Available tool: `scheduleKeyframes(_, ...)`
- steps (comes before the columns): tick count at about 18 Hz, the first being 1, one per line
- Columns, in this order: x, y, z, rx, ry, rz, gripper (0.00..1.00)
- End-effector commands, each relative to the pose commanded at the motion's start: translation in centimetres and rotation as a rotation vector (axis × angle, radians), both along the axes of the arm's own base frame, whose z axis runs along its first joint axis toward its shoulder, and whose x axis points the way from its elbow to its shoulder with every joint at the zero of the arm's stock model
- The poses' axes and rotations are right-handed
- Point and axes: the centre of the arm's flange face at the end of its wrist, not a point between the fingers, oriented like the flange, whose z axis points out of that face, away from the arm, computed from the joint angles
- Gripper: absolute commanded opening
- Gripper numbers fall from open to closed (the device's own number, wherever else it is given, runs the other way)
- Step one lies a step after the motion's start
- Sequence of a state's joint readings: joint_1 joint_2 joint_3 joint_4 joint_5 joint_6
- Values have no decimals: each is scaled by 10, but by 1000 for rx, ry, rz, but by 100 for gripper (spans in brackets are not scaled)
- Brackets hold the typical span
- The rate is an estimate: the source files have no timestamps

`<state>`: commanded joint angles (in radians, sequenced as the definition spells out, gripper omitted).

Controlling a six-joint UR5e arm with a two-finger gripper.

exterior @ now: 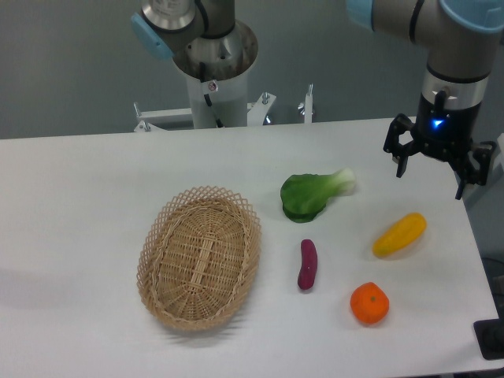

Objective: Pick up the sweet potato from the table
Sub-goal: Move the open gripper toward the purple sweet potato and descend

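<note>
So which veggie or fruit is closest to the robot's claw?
The yellow vegetable. It lies just below the gripper; the others sit farther away.

Bright, even overhead light, soft faint shadows beneath the objects, mild glare on the white table (94, 181), sharp focus throughout.

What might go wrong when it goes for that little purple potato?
The gripper hangs open over the table's far right, well away from the sweet potato, so it may pass over the yellow vegetable and knock it. The potato is slender and smooth, so it might slip or roll between the fingers.
</note>
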<state>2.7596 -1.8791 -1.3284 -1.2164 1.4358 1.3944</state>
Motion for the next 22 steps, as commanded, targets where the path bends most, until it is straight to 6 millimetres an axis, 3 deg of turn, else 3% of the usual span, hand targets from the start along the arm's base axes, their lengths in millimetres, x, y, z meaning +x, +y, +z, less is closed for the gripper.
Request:
scheduleKeyframes(9,5,1,-16,10,-34,36,100)
scheduleKeyframes(12,19,21,-25,20,-66,79,100)
scheduleKeyframes(19,54,42,-100,-15,-185,168,100)
scheduleKeyframes(22,67,58,-150,10,-181,229,100)
